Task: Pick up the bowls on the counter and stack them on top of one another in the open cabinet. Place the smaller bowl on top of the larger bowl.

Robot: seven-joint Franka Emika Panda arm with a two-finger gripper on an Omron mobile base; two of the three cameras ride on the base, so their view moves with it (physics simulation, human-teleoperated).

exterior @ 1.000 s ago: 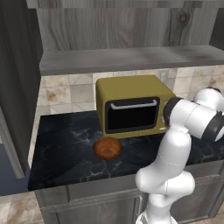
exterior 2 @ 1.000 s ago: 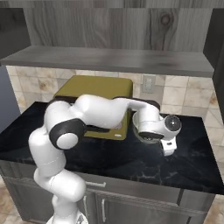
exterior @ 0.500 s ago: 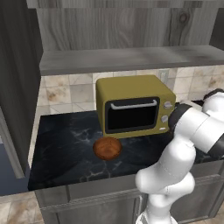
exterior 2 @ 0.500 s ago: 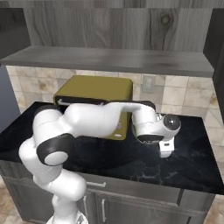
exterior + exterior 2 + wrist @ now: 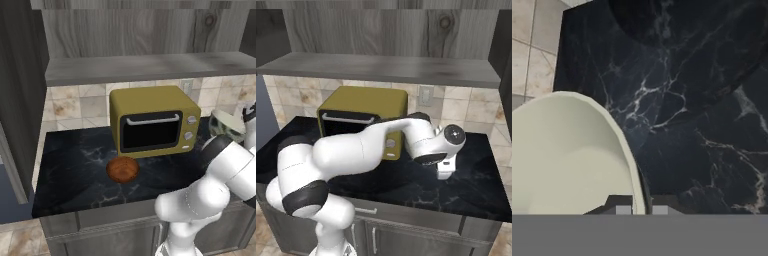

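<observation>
My gripper (image 5: 641, 207) is shut on the rim of the larger bowl (image 5: 567, 160), a glossy cream bowl that takes up the left of the hand view above the counter (image 5: 702, 125). From the left base, that larger bowl (image 5: 226, 125) hangs tilted above the counter's right end, beside the microwave. The smaller bowl (image 5: 122, 169), reddish-brown, rests on the black counter (image 5: 70, 165) in front of the microwave. Above, the open cabinet's plank shelf (image 5: 145, 67) is bare; it also spans the right base view as the shelf (image 5: 381, 67).
A yellow microwave (image 5: 152, 120) stands on the counter against the tiled wall, and the right base view shows the same microwave (image 5: 363, 107) behind my arm. A dark cabinet side (image 5: 20, 100) rises at the left.
My arm has swung further right and its elbow has dropped. The cream bowl now shows at the right edge of the left base view, off the counter. The brown bowl has not moved.
</observation>
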